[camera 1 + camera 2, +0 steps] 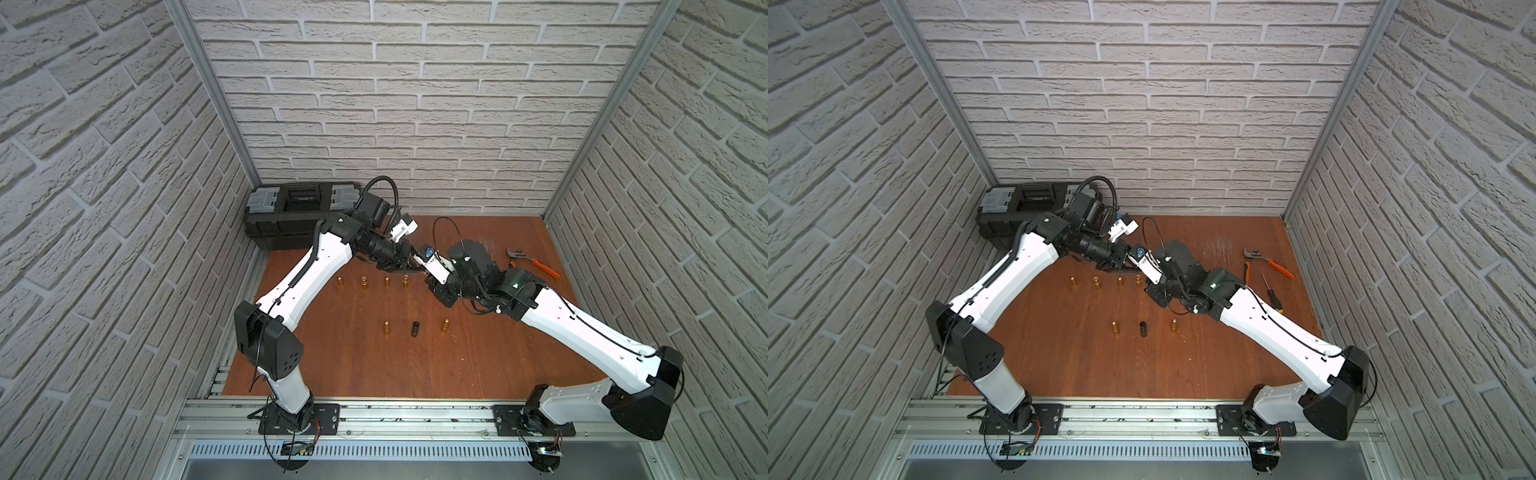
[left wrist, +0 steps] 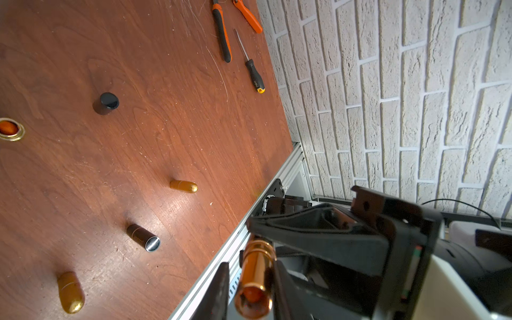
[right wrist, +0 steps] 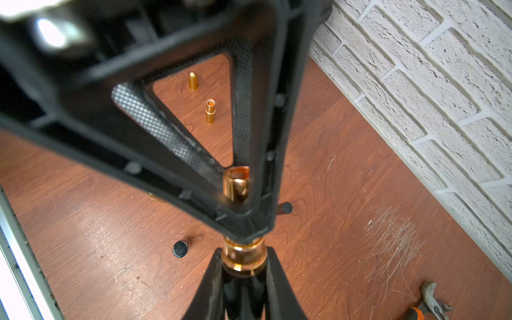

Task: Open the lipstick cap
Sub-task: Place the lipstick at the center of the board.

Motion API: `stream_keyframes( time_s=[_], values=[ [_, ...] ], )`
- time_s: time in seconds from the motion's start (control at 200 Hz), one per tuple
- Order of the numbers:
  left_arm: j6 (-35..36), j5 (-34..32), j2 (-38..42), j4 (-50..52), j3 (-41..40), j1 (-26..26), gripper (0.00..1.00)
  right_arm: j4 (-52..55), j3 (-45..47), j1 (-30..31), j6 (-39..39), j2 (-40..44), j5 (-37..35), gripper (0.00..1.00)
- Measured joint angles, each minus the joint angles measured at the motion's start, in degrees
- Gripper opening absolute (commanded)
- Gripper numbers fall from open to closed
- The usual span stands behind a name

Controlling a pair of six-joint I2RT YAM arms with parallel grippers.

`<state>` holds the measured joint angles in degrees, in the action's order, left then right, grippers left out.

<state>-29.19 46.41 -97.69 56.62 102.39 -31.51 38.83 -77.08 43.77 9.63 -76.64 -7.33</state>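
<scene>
While both arms meet above the surface [image 1: 374, 365], the gold lipstick [image 2: 255, 279] hangs in the air between them, clear of the wood. The right end effector [image 3: 244, 253] is clenched on one end of the tube. The left end effector [image 3: 241, 216] is still closing on the opposite end with its textured pads, with a short ringed stretch of gold bare between the two grips. Which half comes off I cannot tell. The end facing the left wrist camera looks hollow with orange inside, though that may be a reflection. By my reading, the step in hand is the two-handed grasp just ahead of the pull. The next move calls for a straight pull along the tube's axis, with both grips kept firm, because the glossy metal could slip or cock sideways.
</scene>
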Motion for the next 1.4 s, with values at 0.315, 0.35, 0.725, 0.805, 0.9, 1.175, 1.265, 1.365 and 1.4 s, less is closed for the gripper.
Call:
stream_keyframes(
  time_s=[0.315, 0.35, 0.725, 0.805, 0.9, 1.175, 1.265, 1.365, 1.4],
  values=[
    [0.1, 0.0, -0.2, 0.3, 0.4, -0.1, 0.14, -0.2, 0.0, 0.0, 0.0, -0.7, 0.0, 0.1],
    [0.1, 0.0, -0.2, 0.3, 0.4, -0.1, 0.14, -0.3, 0.0, 0.0, 0.0, -0.8, 0.0, 0.13],
    [-0.2, -0.5, -0.2, 0.1, 0.4, 2.4, 0.13, -0.5, 0.0, 0.0, 0.3, 0.5, -2.9, 0.38],
    [-0.4, -1.8, -0.2, 0.2, 0.5, 3.1, 0.14, -0.4, 0.0, 0.0, 0.3, 1.9, -4.0, 0.39],
    [-0.3, -5.1, -1.6, 0.7, 3.3, 3.2, 0.15, 0.3, 0.0, 0.0, 0.3, 4.3, -5.8, 0.39],
    [4.2, -21.6, -17.1, 2.2, 22.7, -3.6, 0.16, 3.9, 0.0, 0.0, 0.5, 14.1, -12.5, 0.42],
    [6.0, -27.8, -23.3, 2.7, 27.7, -6.8, 0.16, 5.0, 0.0, 0.0, 0.4, 16.9, -14.8, 0.43],
    [7.5, -33.2, -28.7, 2.4, 30.1, -9.6, 0.16, 6.1, 0.2, 0.0, 0.4, 19.7, -17.0, 0.45],
    [7.9, -34.5, -30.1, 2.3, 30.1, -10.5, 0.16, 6.2, 0.4, 0.0, 0.4, 20.6, -17.6, 0.45]
  ],
)
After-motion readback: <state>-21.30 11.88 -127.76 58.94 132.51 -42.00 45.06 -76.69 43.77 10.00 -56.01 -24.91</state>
